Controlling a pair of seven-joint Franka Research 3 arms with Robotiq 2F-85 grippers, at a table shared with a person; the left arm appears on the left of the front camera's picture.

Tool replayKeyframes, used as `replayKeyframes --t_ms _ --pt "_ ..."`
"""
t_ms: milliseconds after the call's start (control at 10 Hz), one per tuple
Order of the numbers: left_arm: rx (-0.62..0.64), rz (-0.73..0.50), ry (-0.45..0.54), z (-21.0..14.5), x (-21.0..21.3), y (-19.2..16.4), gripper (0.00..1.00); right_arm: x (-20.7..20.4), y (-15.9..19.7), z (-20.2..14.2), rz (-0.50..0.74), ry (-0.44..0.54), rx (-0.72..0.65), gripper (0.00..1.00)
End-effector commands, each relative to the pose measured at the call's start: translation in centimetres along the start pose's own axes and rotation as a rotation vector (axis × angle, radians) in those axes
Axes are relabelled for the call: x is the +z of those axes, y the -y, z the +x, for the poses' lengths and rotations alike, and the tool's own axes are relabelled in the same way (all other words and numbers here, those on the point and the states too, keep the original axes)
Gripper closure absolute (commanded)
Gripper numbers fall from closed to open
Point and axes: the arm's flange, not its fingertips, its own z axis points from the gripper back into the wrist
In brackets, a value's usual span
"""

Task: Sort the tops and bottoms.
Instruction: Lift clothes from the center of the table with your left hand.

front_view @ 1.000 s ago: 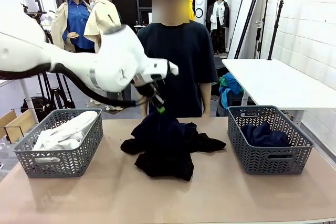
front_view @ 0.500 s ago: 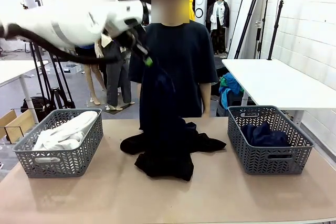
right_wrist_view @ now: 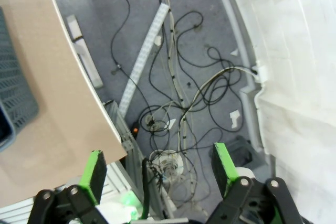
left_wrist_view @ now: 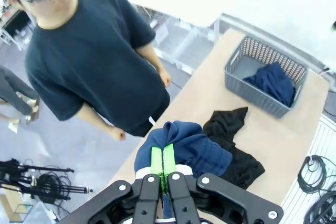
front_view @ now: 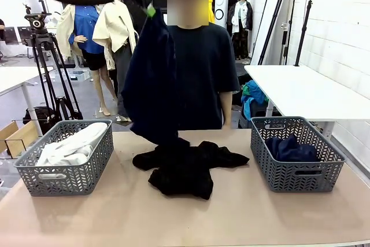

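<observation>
Left gripper (front_view: 149, 10) clamped tight on navy bottoms (front_view: 151, 79), hung beneath it; black garment (front_view: 185, 166) laid farther below. Right gripper (right_wrist_view: 157, 150) spread wide, nothing held, cables (right_wrist_view: 178, 93) seen beyond it.

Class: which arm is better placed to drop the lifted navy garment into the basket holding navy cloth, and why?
Left. The left hand is shut on the navy garment, hanging above the table; the right hand is open, empty, over floor cables.

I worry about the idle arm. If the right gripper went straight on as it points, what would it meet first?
Probably the tangled cables on the floor; the right gripper points just past the table edge, though depth is unclear.
</observation>
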Motion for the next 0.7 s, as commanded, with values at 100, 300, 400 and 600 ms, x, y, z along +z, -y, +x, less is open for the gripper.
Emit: replayKeyframes --t_ms 100,300,400,600 --pt "-0.031 0.146 0.030 4.8 4.9 1.2 1.00 0.0 0.0 0.2 -0.005 0.000 0.003 0.00" --pt "-0.014 0.225 0.081 8.4 10.1 1.3 1.00 0.0 0.0 0.2 -0.005 0.000 0.003 0.00" --pt "-0.021 0.233 0.110 9.7 12.5 1.9 1.00 0.0 0.0 0.2 -0.005 0.000 0.003 0.00" --pt "-0.063 0.271 0.123 10.3 15.3 4.3 1.00 0.0 0.0 0.2 -0.005 0.000 0.003 0.00"
